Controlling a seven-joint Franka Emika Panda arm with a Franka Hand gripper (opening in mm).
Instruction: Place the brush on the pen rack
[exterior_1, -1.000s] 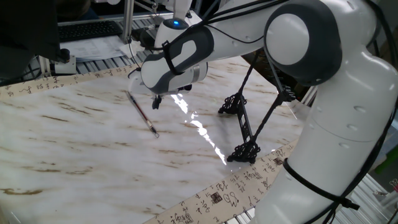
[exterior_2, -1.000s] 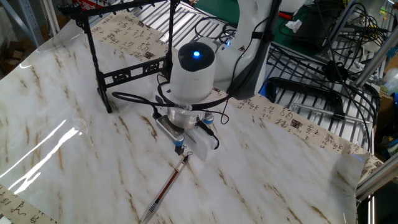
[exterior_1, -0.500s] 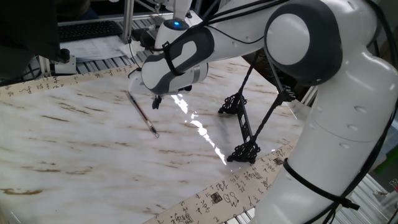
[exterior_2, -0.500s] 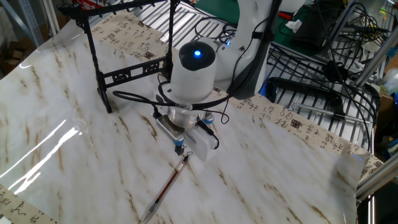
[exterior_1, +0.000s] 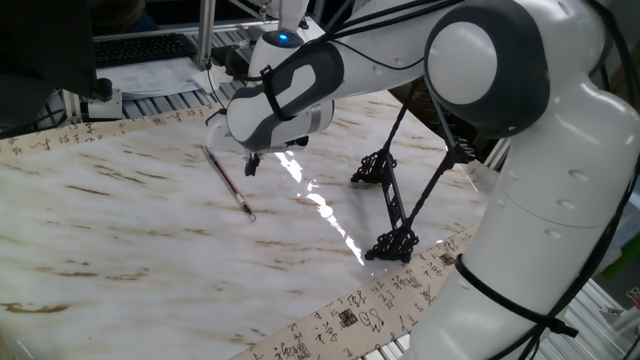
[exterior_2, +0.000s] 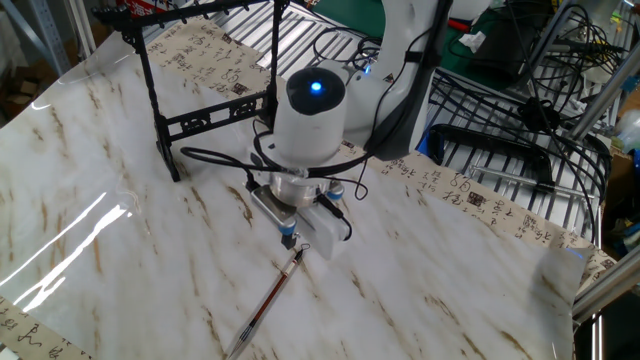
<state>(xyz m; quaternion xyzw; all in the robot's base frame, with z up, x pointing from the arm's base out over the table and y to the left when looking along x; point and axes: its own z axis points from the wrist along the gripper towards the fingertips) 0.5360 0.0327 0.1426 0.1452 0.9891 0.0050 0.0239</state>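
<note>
Thin dark reddish-brown calligraphy brush (exterior_1: 227, 181) lying flat on the pale marble-patterned bench (exterior_1: 120, 230), loop end toward the bench's near edge in one fixed view, well apart from the black metal pen rack of thin rods on scrolled feet (exterior_1: 392, 205). Judged light and stiff, prone to roll on the glossy top; slim enough to slip from a loose pinch. Best taken across the mid-shaft, clear of the tip end, which is likely delicate. White arm bent low over the bench, wrist pointing down, end effector (exterior_2: 290, 240) poised just above one end of the brush (exterior_2: 268, 297). Nothing held; whether spread or pressed together cannot be told, fingers mostly hidden under the wrist.
</note>
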